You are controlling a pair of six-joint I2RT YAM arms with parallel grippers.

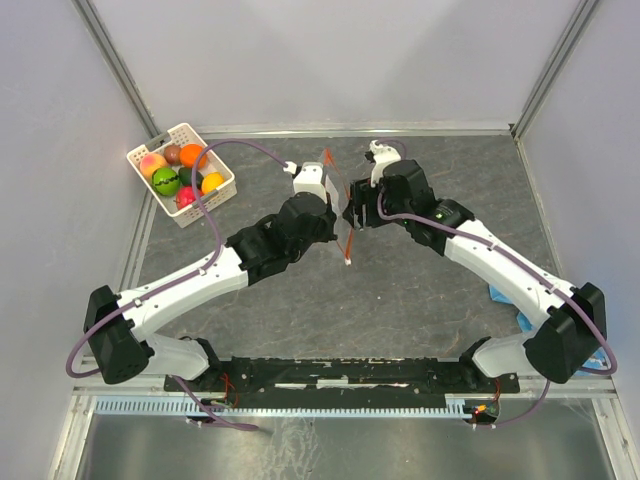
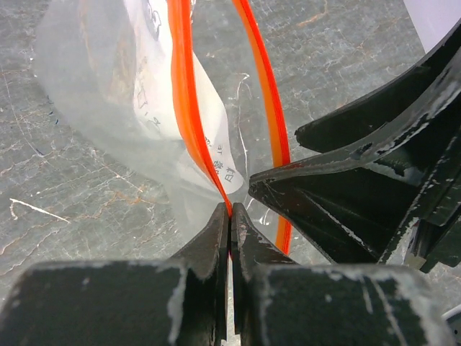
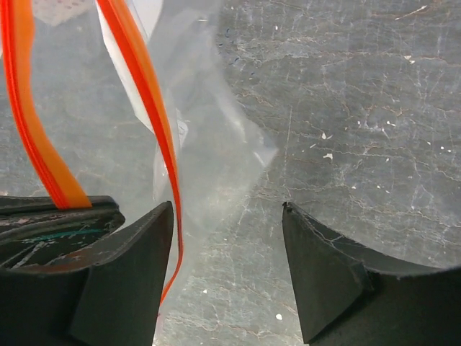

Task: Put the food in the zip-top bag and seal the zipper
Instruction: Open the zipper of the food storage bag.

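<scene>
The zip-top bag [image 1: 343, 203] hangs clear and crinkly between the two grippers at the table's middle. My left gripper [image 2: 229, 209] is shut on one lip of the orange-red zipper [image 2: 184, 86], and the bag [image 2: 108, 94] hangs beyond it. The other zipper lip [image 3: 144, 86] runs just inside the left finger of my right gripper [image 3: 227, 209], which stands open with only clear plastic and table between its fingers. The bag's mouth gapes between the two lips. The food [image 1: 168, 180], several coloured toy fruits and vegetables, lies in a white basket at the far left.
The white perforated basket [image 1: 222, 188] sits near the back left corner by the wall. Something blue [image 1: 497, 293] lies under the right arm. Grey walls close in the table on three sides.
</scene>
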